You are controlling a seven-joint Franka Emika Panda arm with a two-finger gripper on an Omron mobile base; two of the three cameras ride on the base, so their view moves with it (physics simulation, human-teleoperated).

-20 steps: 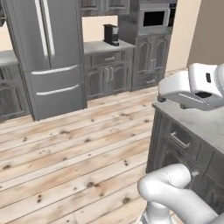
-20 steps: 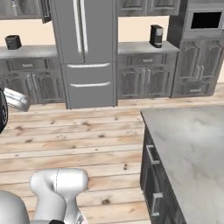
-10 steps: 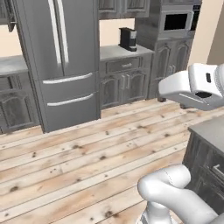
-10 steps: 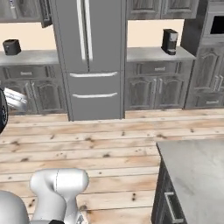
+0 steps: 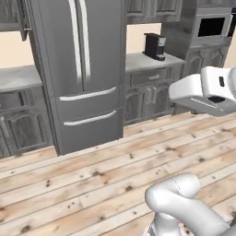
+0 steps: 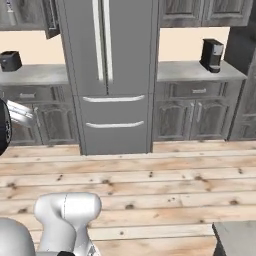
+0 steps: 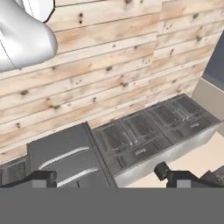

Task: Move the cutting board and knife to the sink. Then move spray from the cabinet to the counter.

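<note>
A tall grey fridge [image 5: 83, 69] with two long silver door handles and two drawers below stands as the landmark in both base views. The counter [image 5: 152, 62] — grey-white marbled stone over dark grey base cabinets — runs level to the right of the fridge, its long axis along the wall, and another stretch of it lies to the left of the fridge. A black coffee machine [image 5: 154, 46] stands upright on the right-hand stretch; in the right base view a small black toaster [image 6: 10, 60] sits on the left-hand one. Dark grey upper cabinets [image 6: 200, 12] hang above the counter right of the fridge. In front of the fridge the floor [image 5: 92, 179] is pale wooden planks with dark knots.

In the hand view the gripper [image 7: 105, 177] hangs in the air with its two dark fingertips [image 7: 161, 171] spread wide apart — nothing between them.
</note>
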